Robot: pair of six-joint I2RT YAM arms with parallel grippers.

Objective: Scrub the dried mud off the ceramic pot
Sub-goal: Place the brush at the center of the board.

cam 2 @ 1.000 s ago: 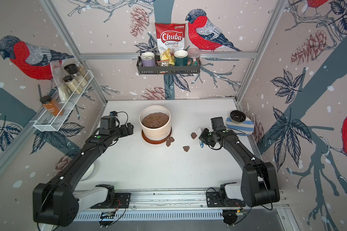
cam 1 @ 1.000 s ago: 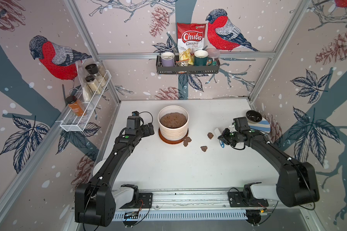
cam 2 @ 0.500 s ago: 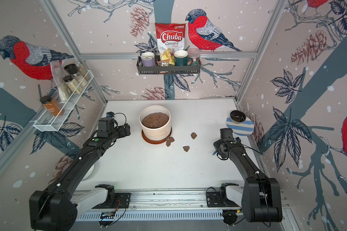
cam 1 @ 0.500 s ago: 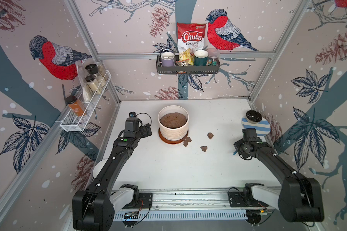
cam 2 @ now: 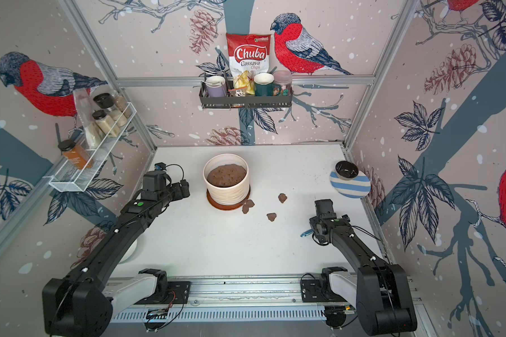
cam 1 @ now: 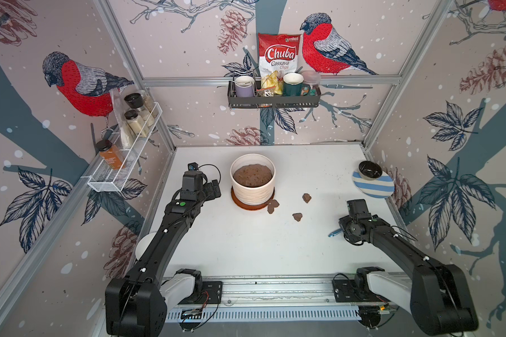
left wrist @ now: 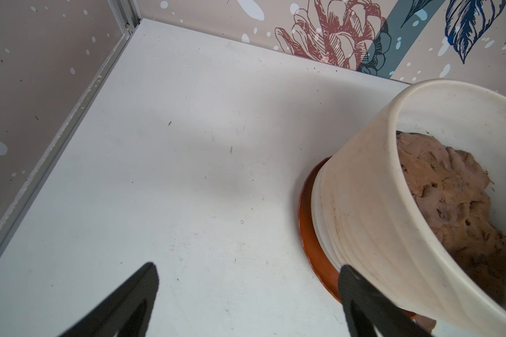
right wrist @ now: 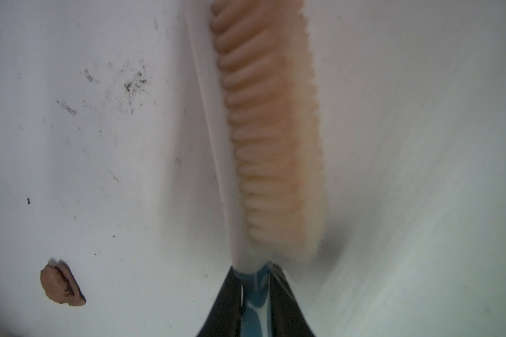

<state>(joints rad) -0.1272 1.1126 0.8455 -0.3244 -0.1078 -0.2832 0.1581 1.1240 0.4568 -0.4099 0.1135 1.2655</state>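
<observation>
Gripping blue handle of scrub brush (right wrist: 269, 131), right gripper (right wrist: 253, 274) has jaws pinched narrow on it. Bristle head stretches ahead of gripper, low over white surface (cam 1: 246, 248), blurred. Left gripper (left wrist: 246, 271) spread wide, holding nothing. Ceramic pot (cam 1: 253, 192) just beside left gripper; one finger (left wrist: 362, 294) well above rim of brown saucer (left wrist: 307, 227), not touching. Dried mud (cam 1: 297, 216): few loose lumps on surface between pot and right gripper, nearest just beside saucer, all apart from brush. Brown soil (cam 1: 253, 175) fills pot mouth.
</observation>
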